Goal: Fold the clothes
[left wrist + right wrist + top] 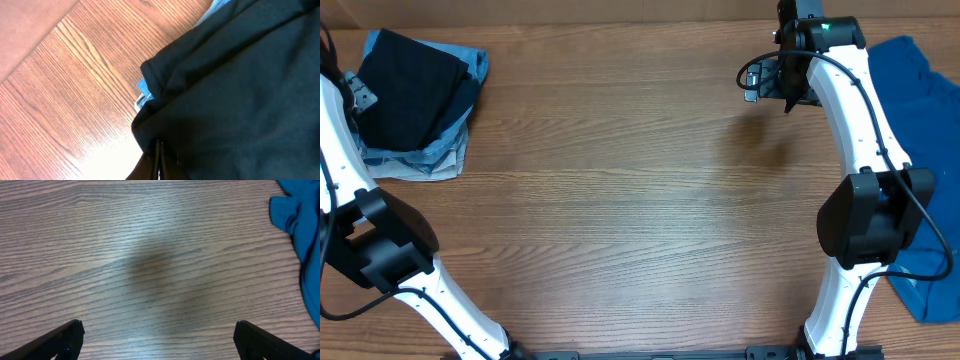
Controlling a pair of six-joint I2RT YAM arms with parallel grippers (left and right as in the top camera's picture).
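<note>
A dark navy garment point(410, 85) lies folded on top of a light blue denim piece point(430, 160) at the table's far left. In the left wrist view the dark garment point(240, 90) fills the right side, with a bit of the light blue piece point(145, 97) under its edge. My left gripper point(360, 95) point(159, 152) is shut, its tips above the dark garment's edge. A crumpled blue garment point(920, 100) point(300, 220) lies at the right edge. My right gripper point(765, 78) point(160, 340) is open and empty above bare wood, left of the blue garment.
The wooden table point(620, 200) spans the whole overhead view. A pale strip point(570, 10) runs along its far edge. The right arm point(860, 150) stretches along the right side, partly over the blue garment.
</note>
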